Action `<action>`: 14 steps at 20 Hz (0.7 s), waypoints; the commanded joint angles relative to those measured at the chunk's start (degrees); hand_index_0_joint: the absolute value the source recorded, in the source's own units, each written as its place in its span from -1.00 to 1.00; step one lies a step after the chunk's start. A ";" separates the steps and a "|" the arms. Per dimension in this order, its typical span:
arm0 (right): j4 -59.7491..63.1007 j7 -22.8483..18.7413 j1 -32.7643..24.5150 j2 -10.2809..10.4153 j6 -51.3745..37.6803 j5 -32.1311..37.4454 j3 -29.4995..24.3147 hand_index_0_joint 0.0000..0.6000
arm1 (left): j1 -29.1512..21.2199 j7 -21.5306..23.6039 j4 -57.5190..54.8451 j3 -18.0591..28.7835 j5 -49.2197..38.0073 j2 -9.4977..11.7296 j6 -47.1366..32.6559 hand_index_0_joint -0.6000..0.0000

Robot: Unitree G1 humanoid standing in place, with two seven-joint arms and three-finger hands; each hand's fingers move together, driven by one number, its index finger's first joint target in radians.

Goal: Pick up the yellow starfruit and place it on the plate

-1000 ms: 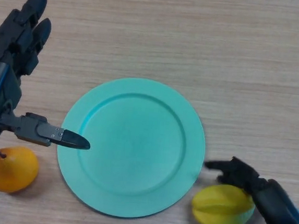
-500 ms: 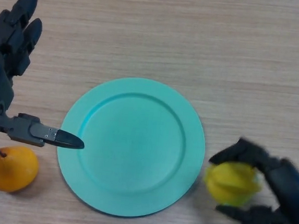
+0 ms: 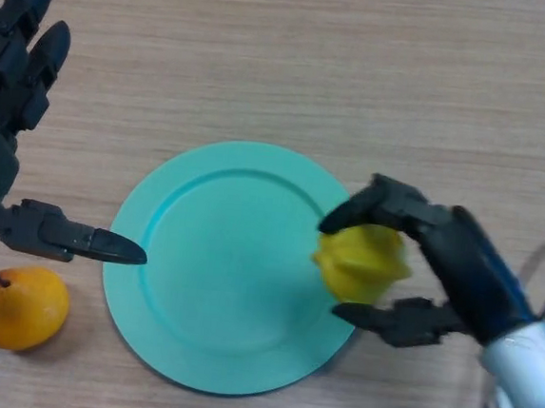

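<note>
The right hand (image 3: 439,266) reaches in from the plate's right side, fingers above and thumb below curled round the starfruit (image 3: 361,261), which it holds over the plate's (image 3: 212,351) right rim. Left of the plate, the left hand (image 3: 7,124) is spread loose, thumb pointing at the rim. A pear (image 3: 20,306) lies on the tabletop (image 3: 361,69) beneath that thumb.

An orange pear (image 3: 20,307) with a short stem on the wooden table (image 3: 313,64).
</note>
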 commanded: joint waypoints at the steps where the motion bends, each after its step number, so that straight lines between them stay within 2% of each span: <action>1: 1.83 -7.58 -5.44 0.16 -4.54 1.07 2.86 1.00 | -1.37 1.14 -3.38 4.02 -1.62 2.43 -4.99 1.00; 3: 6.41 -10.50 -7.86 0.19 -4.99 2.03 6.41 1.00 | -1.11 0.73 -3.35 4.49 -2.35 2.47 -5.04 1.00; 6: 9.76 -10.19 -7.99 0.20 -5.51 -0.41 9.12 1.00 | -0.61 0.47 -2.99 5.17 -2.42 2.46 -6.12 1.00; 7: 9.95 -10.01 -7.88 0.20 -5.42 -0.81 9.22 0.50 | -0.54 0.36 -3.00 5.29 -2.51 2.50 -6.09 1.00; 8: 10.15 -9.92 -7.81 0.20 -5.35 -1.22 9.31 0.17 | -0.46 0.26 -2.98 5.41 -2.54 2.53 -6.11 1.00; 9: 10.24 -10.86 -7.97 0.20 -5.13 -2.12 9.23 -0.33 | -0.29 -0.02 -2.93 5.70 -2.54 2.64 -6.07 1.00; 10: 10.10 -12.34 -8.21 0.20 -4.98 -2.67 9.00 -0.66 | -0.22 -0.22 -2.92 5.97 -2.56 2.76 -5.92 1.00; 11: 8.08 -16.21 -9.32 0.20 -3.39 -0.69 7.61 -1.00 | -0.38 -0.45 -2.67 6.61 -2.78 3.05 -5.88 1.00; 14: 3.84 -17.64 -10.29 0.20 -2.26 4.54 4.77 -1.00 | -1.00 0.45 -1.99 6.32 -2.33 3.13 -7.21 1.00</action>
